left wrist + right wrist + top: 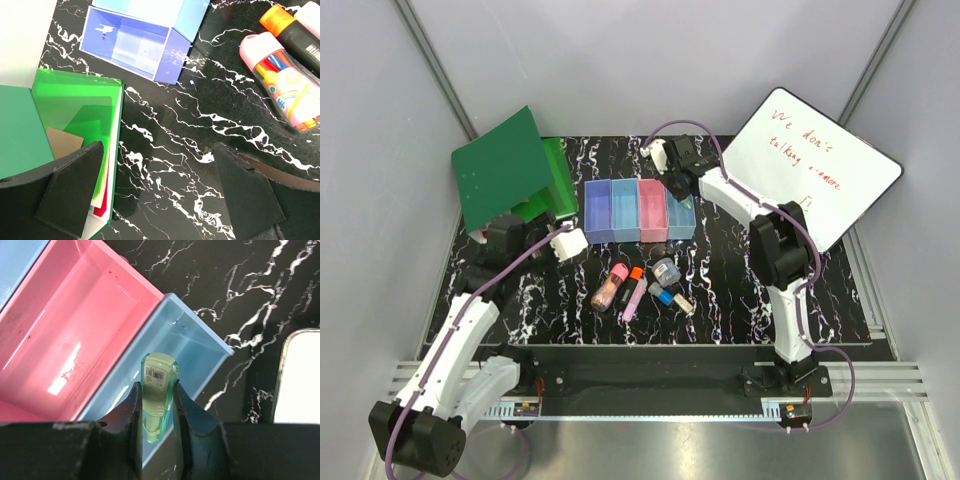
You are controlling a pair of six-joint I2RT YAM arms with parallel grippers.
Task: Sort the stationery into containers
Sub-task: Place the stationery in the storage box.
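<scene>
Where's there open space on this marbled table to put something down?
Bare marbled tabletop lies between the pile of markers and small stationery and the white right arm; another patch lies left of the pile. Crowded: the pile and the four coloured plastic bins.

I see smooth, glossy plastic on the pink bin point(65, 340) and the translucent green highlighter point(159, 389). The black marbled tabletop point(165, 165) looks slick, the green folder point(75, 110) shiny plastic.
</scene>
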